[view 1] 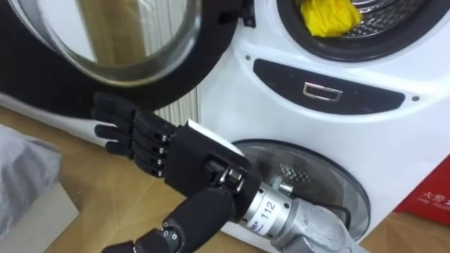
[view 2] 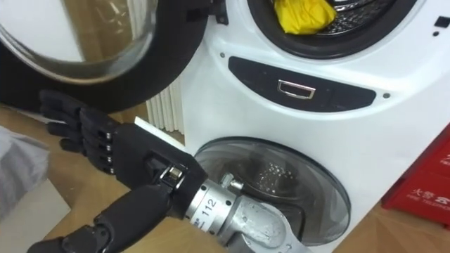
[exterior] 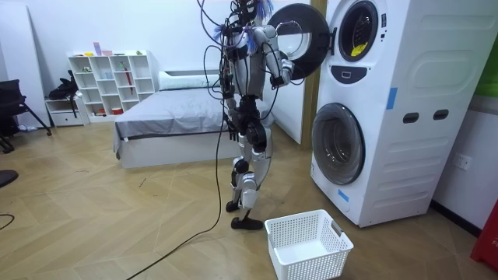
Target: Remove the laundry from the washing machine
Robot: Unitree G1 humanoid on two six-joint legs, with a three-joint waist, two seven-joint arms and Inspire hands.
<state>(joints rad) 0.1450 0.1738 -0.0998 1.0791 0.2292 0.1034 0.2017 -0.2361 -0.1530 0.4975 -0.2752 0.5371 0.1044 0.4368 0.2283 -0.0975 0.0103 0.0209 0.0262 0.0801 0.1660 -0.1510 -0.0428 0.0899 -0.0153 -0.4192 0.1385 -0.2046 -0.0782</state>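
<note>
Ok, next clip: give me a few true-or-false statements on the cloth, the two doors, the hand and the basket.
1. The upper door stands open. True.
2. The right hand holds the yellow cloth. False: the hand is open and empty, below the upper door; the yellow cloth lies in the upper drum.
3. The lower door is open. False: it is shut.
4. A white basket stands on the floor before the machines. True.

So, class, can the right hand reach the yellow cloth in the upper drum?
Probably yes: the door stands open and the yellow cloth lies at the mouth of the drum; the right hand is below and must rise.
</note>
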